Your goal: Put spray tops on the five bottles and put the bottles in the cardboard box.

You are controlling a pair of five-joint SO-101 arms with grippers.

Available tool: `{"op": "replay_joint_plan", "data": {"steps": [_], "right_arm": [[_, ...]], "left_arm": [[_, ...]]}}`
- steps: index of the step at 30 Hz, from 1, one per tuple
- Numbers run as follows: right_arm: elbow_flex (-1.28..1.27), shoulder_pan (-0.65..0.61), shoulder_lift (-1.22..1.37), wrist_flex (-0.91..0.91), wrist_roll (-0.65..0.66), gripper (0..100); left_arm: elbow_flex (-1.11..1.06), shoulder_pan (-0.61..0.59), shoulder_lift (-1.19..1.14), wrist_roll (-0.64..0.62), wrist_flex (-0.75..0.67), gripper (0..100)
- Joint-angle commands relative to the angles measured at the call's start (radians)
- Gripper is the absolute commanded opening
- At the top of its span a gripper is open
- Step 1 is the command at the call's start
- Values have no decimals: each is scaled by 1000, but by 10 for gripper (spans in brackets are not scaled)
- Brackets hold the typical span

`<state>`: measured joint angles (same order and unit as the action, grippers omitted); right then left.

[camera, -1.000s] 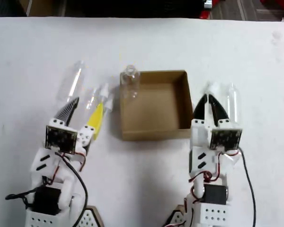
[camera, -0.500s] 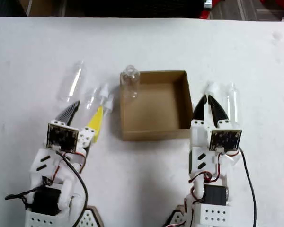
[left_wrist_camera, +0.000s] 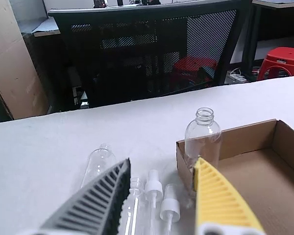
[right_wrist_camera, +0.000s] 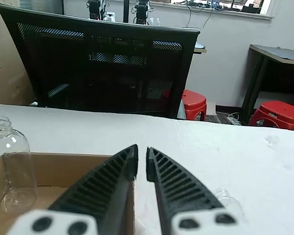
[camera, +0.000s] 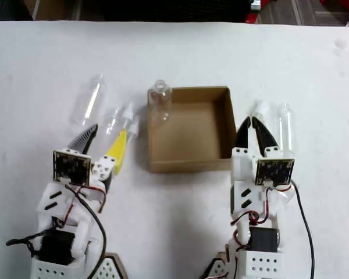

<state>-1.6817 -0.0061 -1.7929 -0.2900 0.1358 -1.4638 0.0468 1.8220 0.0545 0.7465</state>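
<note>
High view shows the cardboard box [camera: 189, 158] open at the middle of the white table [camera: 180, 52]. A clear uncapped bottle [camera: 160, 100] stands upright at the box's far corner on the left arm's side (whether inside the wall or just outside it cannot be told). Farther out on that side, a second clear bottle [camera: 88, 100] lies flat. Between it and the box lie a slimmer bottle [camera: 112, 121] and two white spray tops [left_wrist_camera: 153, 183], close together. On the box's other side, another clear bottle [camera: 286, 125] lies flat, near the wall but apart from it.

The left gripper [camera: 102, 142] sits on the near side of the spray tops and holds nothing. Its grey and yellow fingers [camera: 117, 150] are spread wide. The right gripper [camera: 250, 122] sits just beside the box's wall, between the box and the lying bottle. Its black fingers [right_wrist_camera: 100, 188] are nearly together with a thin gap, and nothing is between them.

Beyond the table's far edge, past the box, stands a black mesh chair [left_wrist_camera: 152, 49], with a red stool [right_wrist_camera: 279, 110] behind.
</note>
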Motion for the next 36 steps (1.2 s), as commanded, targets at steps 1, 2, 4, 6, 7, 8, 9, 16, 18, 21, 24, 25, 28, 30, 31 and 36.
{"op": "replay_joint_plan", "data": {"steps": [1, 2, 4, 6, 7, 8, 9, 16, 18, 21, 24, 25, 28, 30, 31, 36], "right_arm": [[-9, -5, -7, -2, 5, 18], [-9, -5, -7, -2, 5, 18], [-9, -5, -7, -4, 5, 18], [-9, -7, -7, -13, 5, 18], [-9, -7, -7, -18, 6, 18], [-9, -7, -7, -19, 5, 18], [-9, -7, -7, -21, 5, 18], [-9, -18, -7, -21, 6, 18], [-9, -36, -7, -22, 12, 18], [-9, -35, -7, -22, 12, 18], [-9, -33, -7, -22, 12, 18], [-9, -33, -7, -22, 12, 18], [-9, -33, -7, -22, 12, 18], [-9, -33, -4, -22, 12, 18], [-9, -33, -2, -22, 12, 18], [-9, -33, 1, -30, 12, 18]], "left_arm": [[57, 1, 10, -17, 2, 191], [57, 2, 10, -17, -2, 192], [55, 2, 10, -17, -3, 194], [51, 1, 10, -15, -3, 195], [51, -1, 10, -15, -5, 195], [51, -1, 10, -15, -5, 195], [51, -2, 10, -15, -5, 195], [49, -2, 10, -15, -5, 195], [49, -2, 10, -15, -5, 195], [49, 4, 10, -14, -18, 195], [49, 5, 10, 91, -51, 192], [49, 5, 10, 147, -54, 192], [49, 5, 10, 233, -55, 192], [48, 2, 10, 206, -75, 192], [48, -1, 10, 198, -87, 192], [51, -2, 10, 239, -150, 193]]}}
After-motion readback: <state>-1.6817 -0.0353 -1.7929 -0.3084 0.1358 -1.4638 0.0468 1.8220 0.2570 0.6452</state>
